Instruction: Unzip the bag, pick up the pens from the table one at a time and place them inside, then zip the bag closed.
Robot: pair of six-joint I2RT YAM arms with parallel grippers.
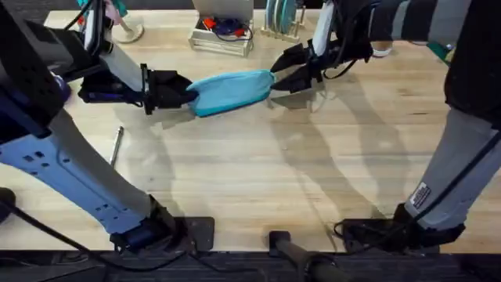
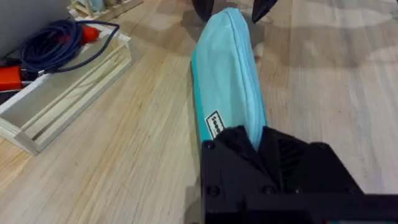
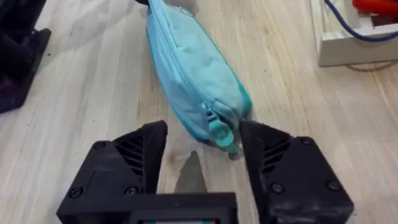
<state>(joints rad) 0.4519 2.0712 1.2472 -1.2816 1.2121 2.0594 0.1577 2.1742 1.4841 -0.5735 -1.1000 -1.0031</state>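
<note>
The bag (image 1: 231,90) lies on the worktop (image 1: 258,180) toward the far edge, roughly midway between the side edges, stretched lengthwise between the two hands. The left hand (image 1: 188,92) pinches the bag's left end; in the left wrist view the teal fabric runs straight into its black fingers (image 2: 249,149). One silvery grey pen (image 1: 116,146) lies on the bare wood nearer the left edge, well apart from the bag. The right hand (image 1: 283,69) is spread at the bag's right end, its fingers (image 3: 140,149) on either side of the zipper pull (image 3: 219,132), which sits near one finger; contact cannot be told. A pale wooden tray (image 1: 221,35) holding a coiled blue cable (image 2: 53,43) stands at the far edge. The worktop's near half is bare planks, crossed by the arms' shadows.
</note>
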